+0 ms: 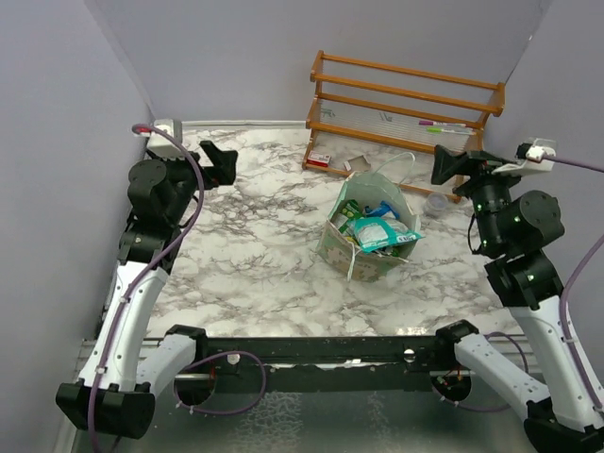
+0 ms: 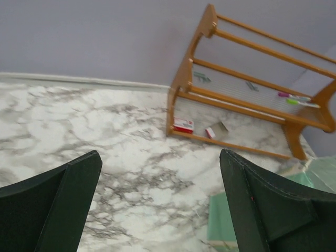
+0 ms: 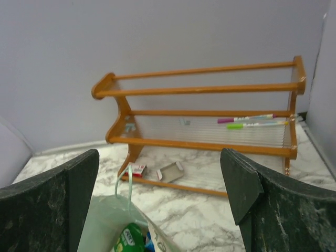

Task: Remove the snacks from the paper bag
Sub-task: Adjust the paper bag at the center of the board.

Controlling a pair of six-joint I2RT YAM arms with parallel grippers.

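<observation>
The paper bag (image 1: pixel 361 265) stands right of the middle of the marble surface (image 1: pixel 245 255), closer to the near edge. It tilts, with its open mouth facing up. The snacks (image 1: pixel 382 233) are all inside it: a teal-white packet lies at the mouth, with green and blue ones crowded behind. One thin handle loops up toward the wooden rack (image 1: pixel 406 99) at the far edge, where a small red-white box (image 1: pixel 319 159) lies on the marble under the shelf. The left claw (image 1: pixel 219 160) hangs above the far left corner, fingers spread apart and empty. The right claw (image 1: pixel 453 166) hangs near the right edge, just beyond the bag, fingers likewise spread and holding nothing.
</observation>
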